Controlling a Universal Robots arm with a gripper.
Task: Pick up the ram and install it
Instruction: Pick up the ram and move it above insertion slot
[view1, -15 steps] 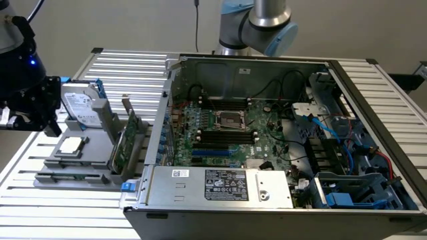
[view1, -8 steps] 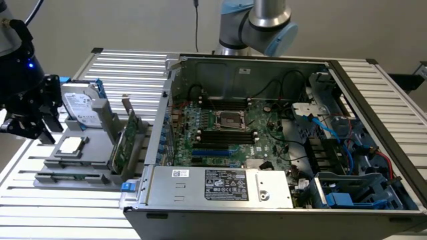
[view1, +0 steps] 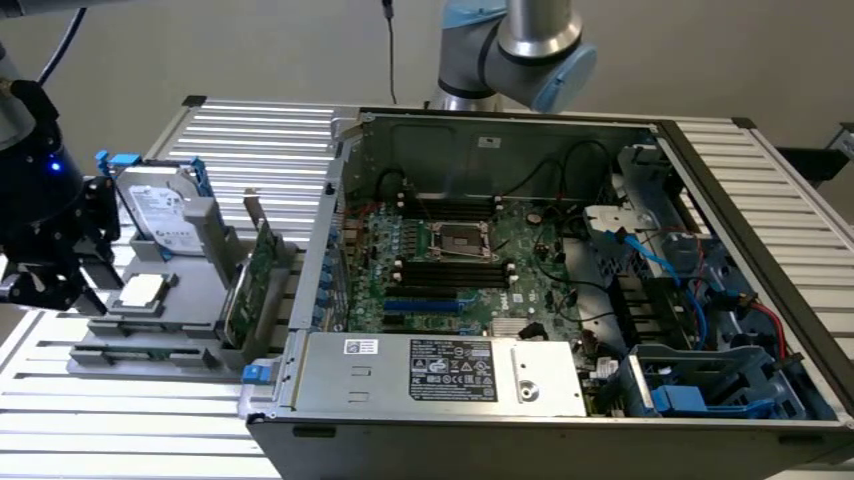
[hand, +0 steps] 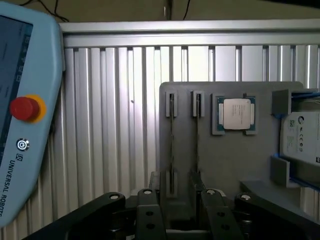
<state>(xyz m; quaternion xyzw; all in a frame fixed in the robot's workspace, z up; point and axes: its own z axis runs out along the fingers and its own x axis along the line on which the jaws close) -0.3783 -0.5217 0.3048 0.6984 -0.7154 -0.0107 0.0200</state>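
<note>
1. Teach pendant (hand: 20, 125): light blue shell, red e-stop button (hand: 24, 108), and "UNIVERSAL ROBOTS" printed along its edge.
2. Ribbed aluminium counter (hand: 115, 125) carries everything.
3. Hand (hand: 180, 220) is at the exterior view's far left, over the near end of the grey fixture (hand: 225, 160). Its fingers (hand: 147, 215) are apart and clamped on nothing.
4. Ram (hand: 171, 145) stands on edge in a fixture slot, seen as a thin line. A second stick (hand: 197, 145) sits in the slot beside it. In the wrist view only the left one lies between the spread fingers. There is no contact.
5. CPU (hand: 236, 114) lies flat in its pocket, beside the slots. Its markings are unreadable.
6. Hard drive (view1: 163, 215) has blue rails and stands upright. Its label is too small to read.
7. Expansion card (view1: 256, 275) stands on the fixture edge nearest the case.
8. PC case (view1: 494, 135) is open, at the exterior view's right, with the motherboard (view1: 454, 250) exposed. The power supply (view1: 441, 370) label is illegible.
</note>
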